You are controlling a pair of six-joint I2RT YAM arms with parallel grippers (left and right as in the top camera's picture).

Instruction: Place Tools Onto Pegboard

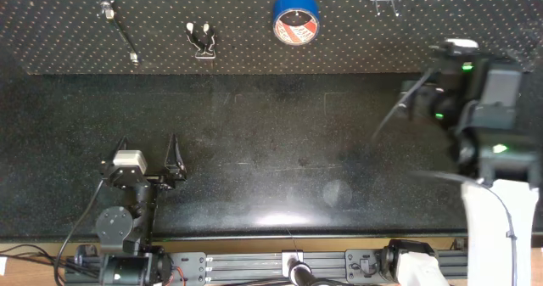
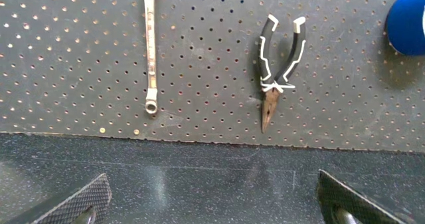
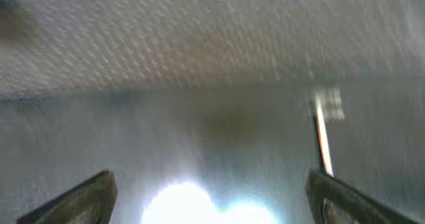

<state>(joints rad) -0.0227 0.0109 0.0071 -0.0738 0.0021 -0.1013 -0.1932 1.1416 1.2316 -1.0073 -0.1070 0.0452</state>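
On the pegboard (image 1: 51, 31) along the table's far side hang a silver wrench (image 1: 120, 33), black-handled pliers (image 1: 202, 40) and a blue tape roll (image 1: 295, 19). The left wrist view faces the wrench (image 2: 151, 51) and the pliers (image 2: 275, 68), nose down, with the tape roll's edge (image 2: 406, 21) beside them. My left gripper (image 1: 148, 150) stands open and empty low over the near left of the table, well short of the board. My right gripper (image 3: 212, 191) is open with nothing between its fingers; its arm (image 1: 475, 99) is raised at the far right. Its blurred view shows a thin pale rod (image 3: 323, 141).
An empty metal hook (image 1: 384, 6) sticks out of the pegboard right of the tape roll. The black table (image 1: 280, 150) stretches between the arms and the board. A rail with cables (image 1: 288, 265) runs along the near edge.
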